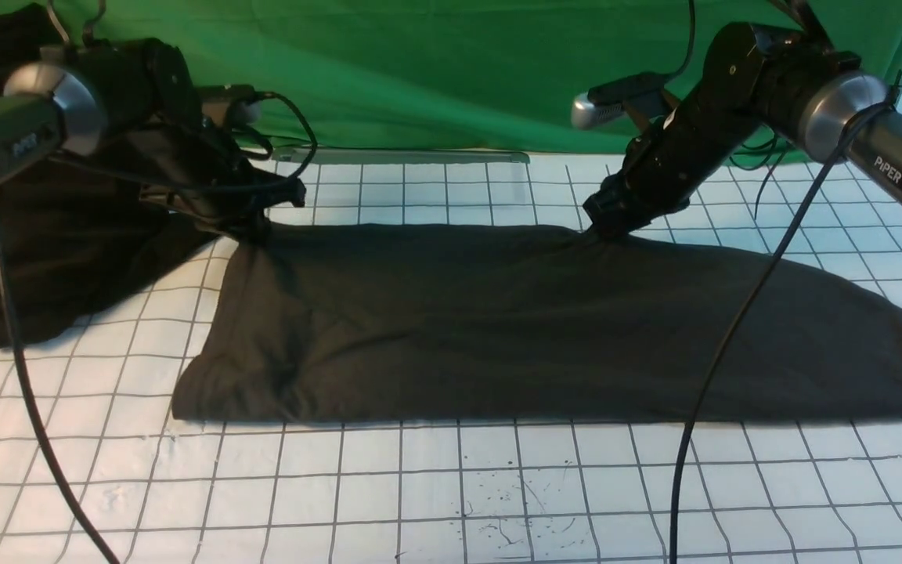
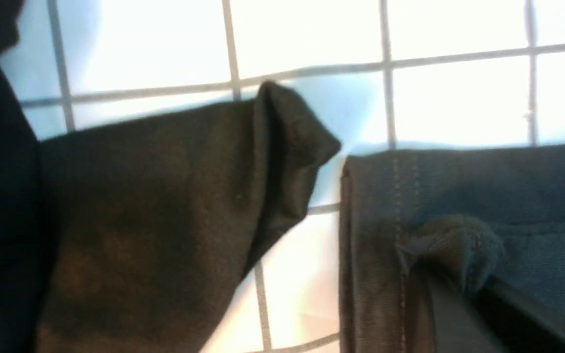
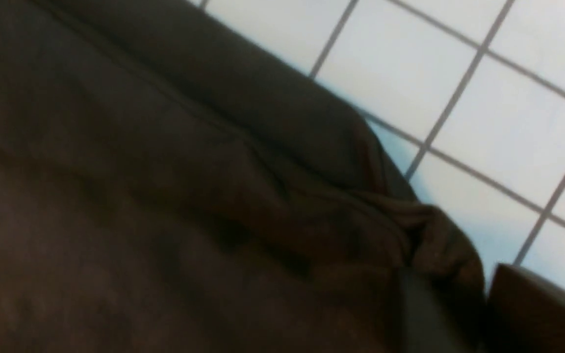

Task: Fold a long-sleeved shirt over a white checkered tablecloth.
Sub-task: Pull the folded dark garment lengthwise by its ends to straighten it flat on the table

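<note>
near cloth: white checkered tablecloth (image 1: 451, 486) covers the worktop up to the camera, its grid lines wavy, with small dark scribbles (image 1: 521, 509) in the front squares.
cables: one black cable (image 1: 721, 352) hangs from the right arm across the front of the garment; another (image 1: 28, 407) drops from the left arm.
task garment: long-sleeved shirt (image 1: 498, 329) lies on the tablecloth as a long dark band from left of centre to the right edge of the front view, mostly flat, rumpled at its left end.
backdrop: green fabric (image 1: 435, 70) hangs behind the worktop, with a thin grey strip (image 1: 404, 157) along its foot.
other garment: a blacker garment (image 1: 67, 235) is heaped at the far left, beneath the left arm.
left end effector (image 1: 259, 227): down at the shirt's far left corner, closed narrow; in the left wrist view the stitched hem bunches over one finger (image 2: 459, 314).
right end effector (image 1: 604, 227): down on the shirt's far edge right of centre, also pinched in; the right wrist view shows a puckered knot of cloth at its fingers (image 3: 420, 314).
</note>
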{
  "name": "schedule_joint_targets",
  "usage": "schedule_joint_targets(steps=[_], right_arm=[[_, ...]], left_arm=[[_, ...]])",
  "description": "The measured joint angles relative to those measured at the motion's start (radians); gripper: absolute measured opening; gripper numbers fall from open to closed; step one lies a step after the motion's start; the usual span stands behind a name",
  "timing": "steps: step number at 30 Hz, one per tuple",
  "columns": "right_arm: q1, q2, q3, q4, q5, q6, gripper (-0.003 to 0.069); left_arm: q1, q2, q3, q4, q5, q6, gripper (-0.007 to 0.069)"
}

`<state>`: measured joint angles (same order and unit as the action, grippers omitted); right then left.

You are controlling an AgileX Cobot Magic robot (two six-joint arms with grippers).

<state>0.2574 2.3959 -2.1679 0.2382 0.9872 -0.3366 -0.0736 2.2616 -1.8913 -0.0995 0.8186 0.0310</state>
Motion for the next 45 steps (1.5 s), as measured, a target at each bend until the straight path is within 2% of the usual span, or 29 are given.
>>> schedule_joint_targets(steps=[2,5,24,27,30,31,32,34,36,37,39,41,43,45], right_arm=[[0.000,0.000,0.000,-0.002,0.002,-0.003,0.0071],[0.000,0.000,0.000,-0.006,-0.013,-0.003,0.0017],[0.000,0.016,0.000,-0.018,-0.171,0.047,0.0012],[0.000,0.025,0.000,-0.018,-0.200,0.053,0.0034],[0.000,0.025,-0.001,-0.020,-0.247,0.056,0.0139],[0.000,0.025,-0.001,-0.020,-0.247,0.056,0.0147],[0.000,0.025,-0.001,-0.021,-0.247,0.056,0.0206],[0.000,0.023,-0.001,-0.021,-0.234,0.056,0.0280],[0.000,0.009,-0.001,-0.022,-0.198,0.056,0.0292],[0.000,-0.005,-0.001,-0.025,-0.172,0.056,0.0278],[0.000,-0.065,-0.001,-0.046,-0.106,0.056,0.0195],[0.000,-0.103,-0.002,-0.061,-0.077,0.056,0.0150],[-0.002,-0.193,-0.007,-0.120,0.012,0.056,0.0046],[-0.011,-0.252,-0.013,-0.158,0.091,0.056,0.0018]], left_arm=[[0.000,-0.019,0.000,0.000,-0.001,0.003,0.0022],[0.000,-0.054,0.000,0.000,-0.009,0.005,0.0022],[0.000,-0.048,0.000,0.062,-0.146,0.006,0.0022],[0.000,-0.035,0.000,0.063,-0.168,0.006,0.0029],[0.000,-0.020,0.000,0.069,-0.184,-0.001,0.0095],[0.000,-0.020,0.000,0.070,-0.184,-0.001,0.0101],[0.000,-0.018,0.000,0.082,-0.187,-0.011,0.0152],[0.000,-0.016,0.000,0.123,-0.187,-0.039,0.0242],[0.000,-0.026,0.000,0.168,-0.172,-0.062,0.0328],[0.000,-0.037,0.000,0.190,-0.159,-0.069,0.0374],[0.000,-0.079,0.000,0.226,-0.117,-0.081,0.0456],[0.000,-0.108,0.000,0.230,-0.095,-0.089,0.0475],[0.000,-0.175,0.000,0.190,-0.036,-0.093,0.0464],[0.000,-0.223,0.000,0.088,0.030,-0.052,0.0384]])
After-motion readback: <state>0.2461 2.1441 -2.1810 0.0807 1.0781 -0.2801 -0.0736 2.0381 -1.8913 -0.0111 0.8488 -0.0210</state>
